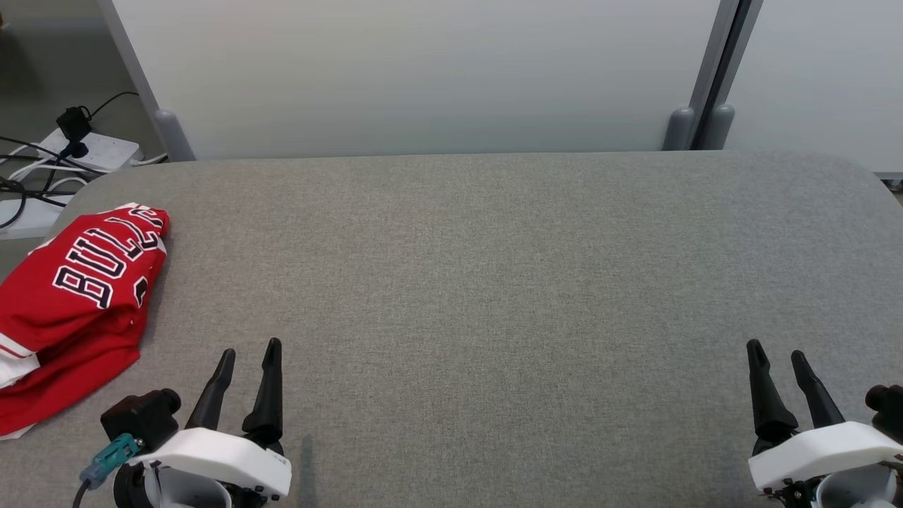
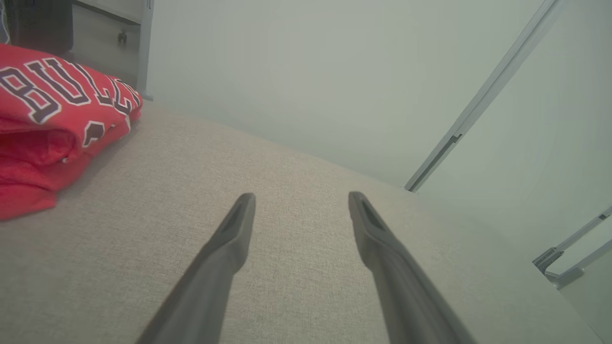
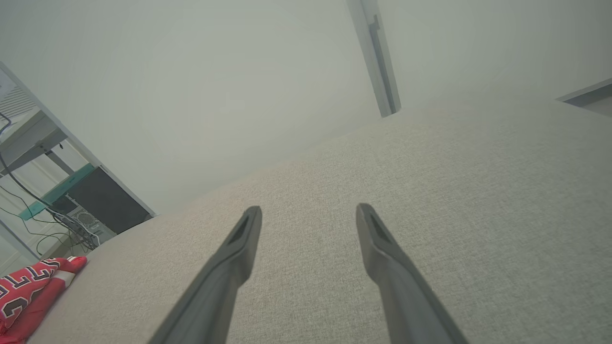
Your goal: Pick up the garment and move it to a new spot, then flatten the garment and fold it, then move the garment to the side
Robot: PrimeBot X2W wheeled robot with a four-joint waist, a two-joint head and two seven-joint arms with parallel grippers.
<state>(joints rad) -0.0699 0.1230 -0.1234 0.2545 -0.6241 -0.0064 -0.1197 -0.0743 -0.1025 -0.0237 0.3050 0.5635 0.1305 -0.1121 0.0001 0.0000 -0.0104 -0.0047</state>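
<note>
Surface: grey fabric table (image 1: pixel 494 282) across the middle of the head view, with a pale partition (image 1: pixel 423 70) behind it.
Garment: red jersey (image 1: pixel 70 303), folded into a bundle at the left edge of the frame, on the table's left end.
Relative to fingers: it lies up and left of the left gripper (image 1: pixel 250 348), near but not touching, and is well apart from the right gripper (image 1: pixel 775 350) at lower right.
Writing: "BULL" in dark, white-edged letters; the last letter curls into the fold.
Fingers: both pairs are spread, grasping nothing.
</note>
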